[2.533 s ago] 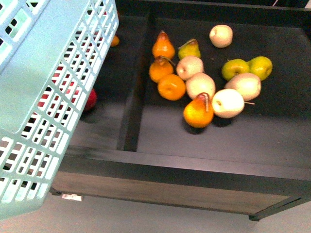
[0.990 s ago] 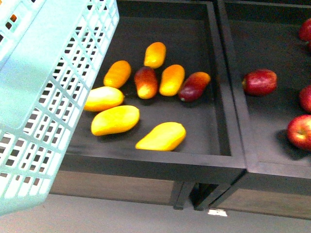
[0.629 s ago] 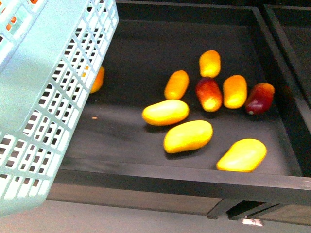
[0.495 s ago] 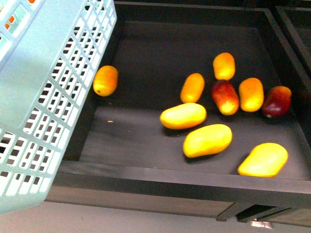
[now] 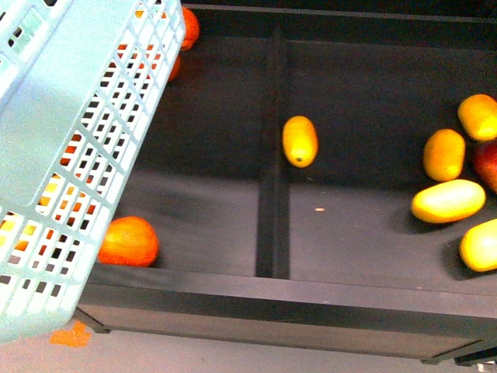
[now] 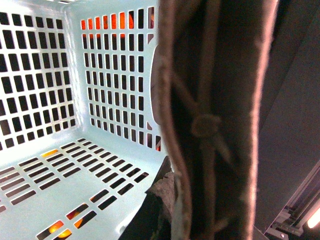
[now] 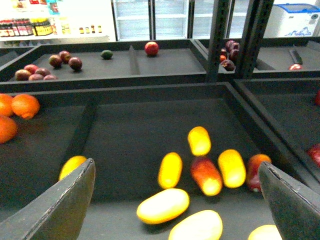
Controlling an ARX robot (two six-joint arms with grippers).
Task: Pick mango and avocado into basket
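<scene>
Basket (image 5: 54,116) left of lone mango (image 5: 300,141)

Basket (image 5: 78,116) hangs left of the lone mango (image 5: 300,141).

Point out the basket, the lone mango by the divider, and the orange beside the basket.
basket (image 5: 70,116): front view, on its side wall.
lone mango (image 5: 300,141): front view, middle of the fruit.
orange (image 5: 128,242): front view, middle of its visible skin.
</scene>
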